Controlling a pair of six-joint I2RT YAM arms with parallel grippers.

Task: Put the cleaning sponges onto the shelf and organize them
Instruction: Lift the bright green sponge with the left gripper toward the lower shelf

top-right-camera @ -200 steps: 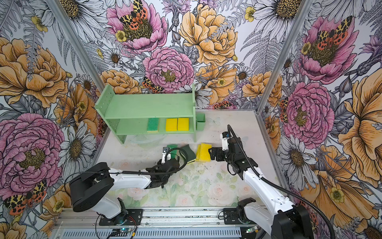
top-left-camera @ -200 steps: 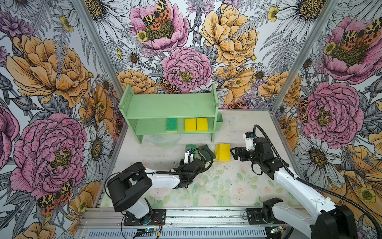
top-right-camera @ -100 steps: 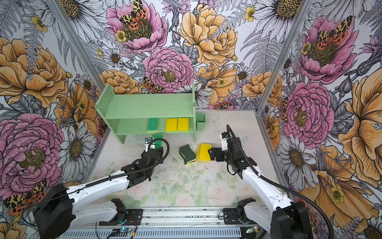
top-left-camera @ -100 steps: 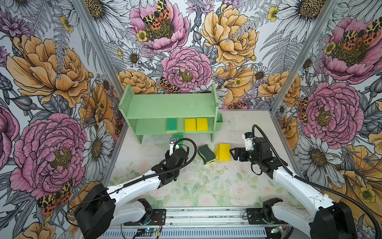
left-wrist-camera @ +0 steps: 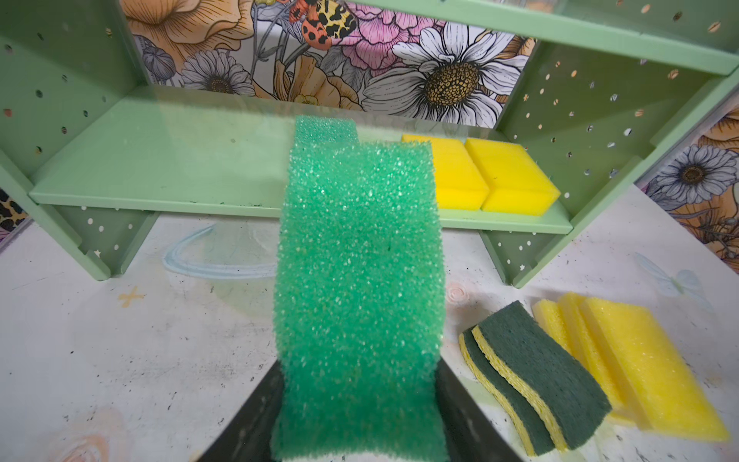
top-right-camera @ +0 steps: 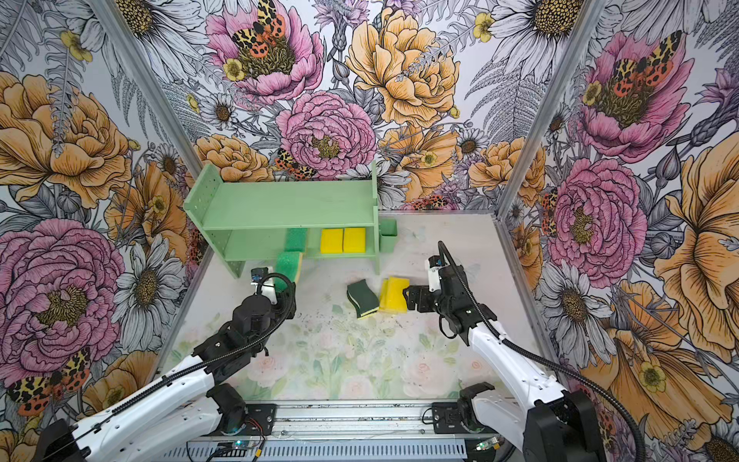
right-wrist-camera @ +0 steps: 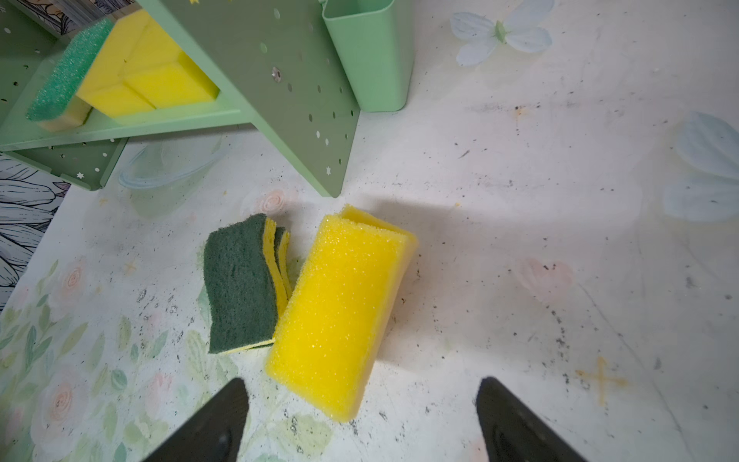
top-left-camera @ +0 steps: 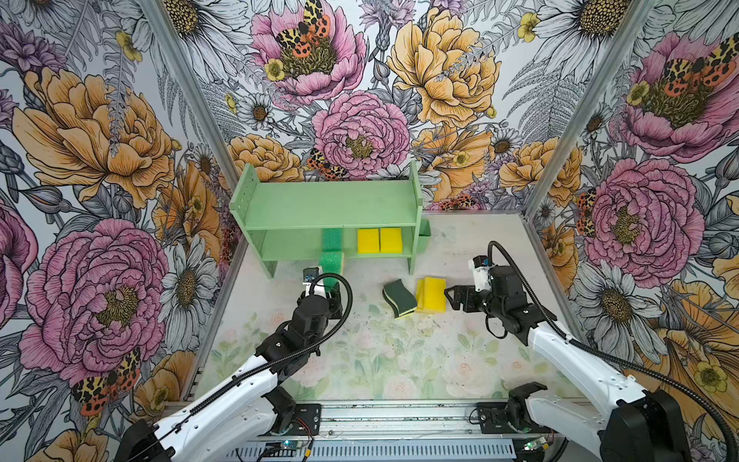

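In both top views, the left hand is gripping a bright-green sponge. It is holding the sponge with its far end at the front edge of the lower tier of the shelf. A second green sponge is lying on that tier just behind it. Two yellow sponges are sitting side by side to its right, touching each other. A small cup is hanging on the shelf's right side panel. On the counter, the wavy dark-green sponges are resting against a yellow stack. The right hand is hanging just beside that stack with its jaws spread.

In the left wrist view, the held sponge is filling the middle. The black fingers are pressing in on both of its sides. Past it, the shelved green one is peeking out next to the yellow pair.

In the right wrist view, the right hand is standing wide open. Its fingertips are apart from the yellow stack, whose near end is lying between them. The dark-green pair is touching the stack's side.
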